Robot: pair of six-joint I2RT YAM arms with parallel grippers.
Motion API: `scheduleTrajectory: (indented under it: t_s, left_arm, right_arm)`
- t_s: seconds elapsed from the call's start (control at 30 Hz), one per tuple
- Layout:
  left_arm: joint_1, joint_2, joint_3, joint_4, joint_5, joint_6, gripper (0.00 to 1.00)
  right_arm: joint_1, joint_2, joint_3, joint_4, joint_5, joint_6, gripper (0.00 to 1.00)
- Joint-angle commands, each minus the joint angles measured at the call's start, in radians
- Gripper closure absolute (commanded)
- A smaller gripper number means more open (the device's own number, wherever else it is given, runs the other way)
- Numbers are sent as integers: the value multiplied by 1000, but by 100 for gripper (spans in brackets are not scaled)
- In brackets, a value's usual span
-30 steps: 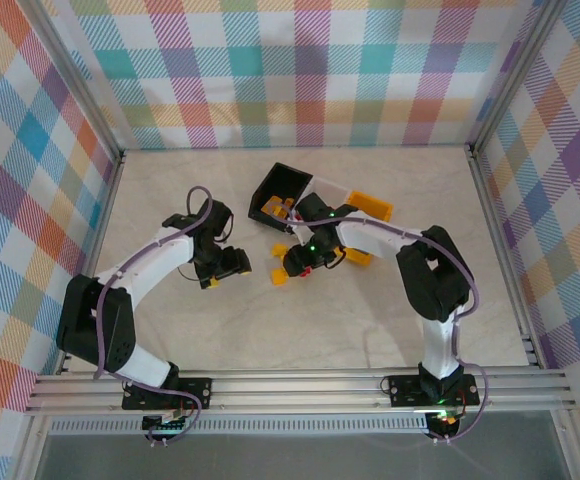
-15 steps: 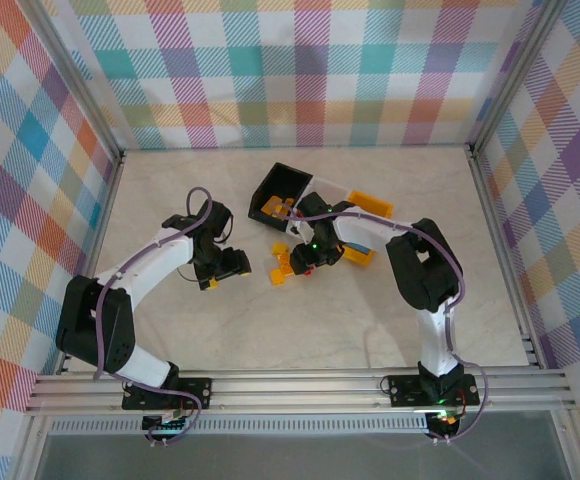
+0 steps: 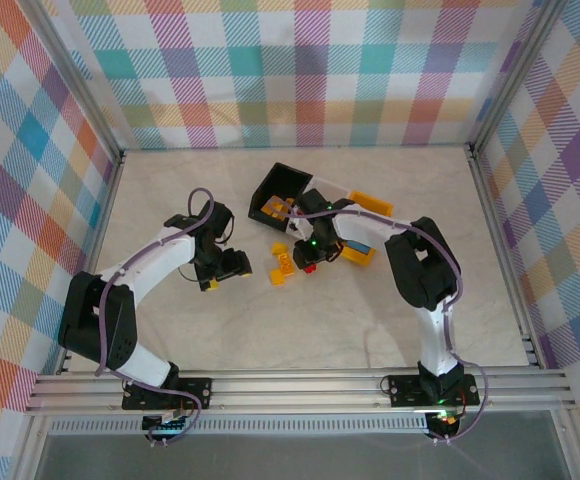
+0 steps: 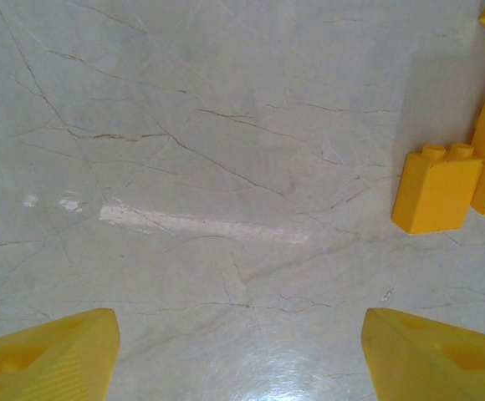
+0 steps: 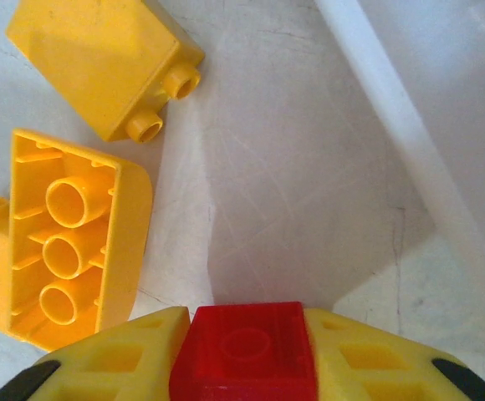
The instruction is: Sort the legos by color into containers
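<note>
the right gripper (image 5: pixel 247 319) is seen clenched on a red brick (image 5: pixel 244 359), which is pinched between its 2 yellow fingers just above the desk (image 4: pixel 226 125). the coming move is judged to turn on where the containers lie from that brick. in the top view the black bin (image 3: pixel 288 180) is found beyond the gripper and a little to the left, and the yellow-orange bin (image 3: pixel 372 208) beyond and to the right. what is taken for the rim of the white bin (image 5: pixel 393 109) is seen running close by on the right of the wrist view. which bin is meant for red cannot be told. a yellow brick (image 5: pixel 100 63) and an upturned yellow brick (image 5: pixel 67 242) are seen lying on the desk near the held brick, between the 2 grippers. the left gripper (image 4: pixel 238 327) is seen released and empty over bare desk, so the right arm is judged much the nearer to the bins.
</note>
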Motion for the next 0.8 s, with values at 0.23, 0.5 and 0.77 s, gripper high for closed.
scheduleTrajectory:
  t_s: [0.23, 0.5, 0.77]
  left_arm:
    - [-4, 22, -16, 43, 28, -14, 23]
    - [-16, 50, 24, 30, 43, -17, 22]
    - [-45, 65, 51, 17, 36, -21, 22]
  right_arm:
    - [-3, -172, -135, -18, -4, 45, 64]
    - [-6, -306, -182, -6, -28, 87, 64]
    - [-32, -408, -167, -7, -52, 119, 64]
